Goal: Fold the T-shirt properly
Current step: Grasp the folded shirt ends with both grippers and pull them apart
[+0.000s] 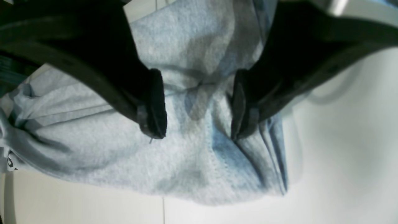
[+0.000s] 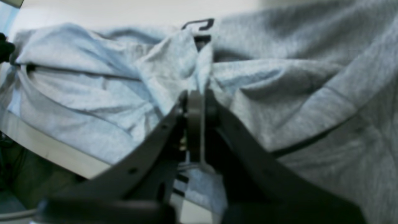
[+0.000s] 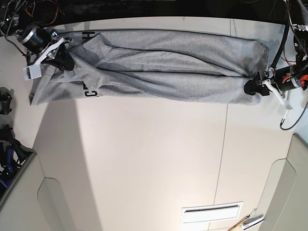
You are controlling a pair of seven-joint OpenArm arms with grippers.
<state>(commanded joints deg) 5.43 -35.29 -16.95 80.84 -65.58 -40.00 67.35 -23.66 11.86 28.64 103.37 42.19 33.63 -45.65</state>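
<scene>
Pinching the shirt (image 3: pixel 163 72) tight, the right hand (image 2: pixel 196 102) keeps it stretched on the worktop (image 3: pixel 144 159), while the left hand (image 1: pixel 199 102) gapes open over its end.

The T-shirt (image 3: pixel 163 67) is heather grey, a fine light-and-dark fleck through the knit; under the left wrist camera it (image 1: pixel 192 149) reads paler with a bluish cast; under the right wrist camera it (image 2: pixel 279 93) runs from pale blue-grey to mid grey. Black block lettering (image 3: pixel 89 90) shows at one end, partly folded under; more black letter strokes (image 2: pixel 199 24) peek out between folds. The table (image 3: pixel 144 163) is plain cream-white, crossed by thin darker seams. The left gripper (image 3: pixel 254 87) is black, with white parts behind it; the right gripper (image 3: pixel 65 61) is black beside a white bracket; its fingers (image 2: pixel 194 124) look dark grey close up.
</scene>
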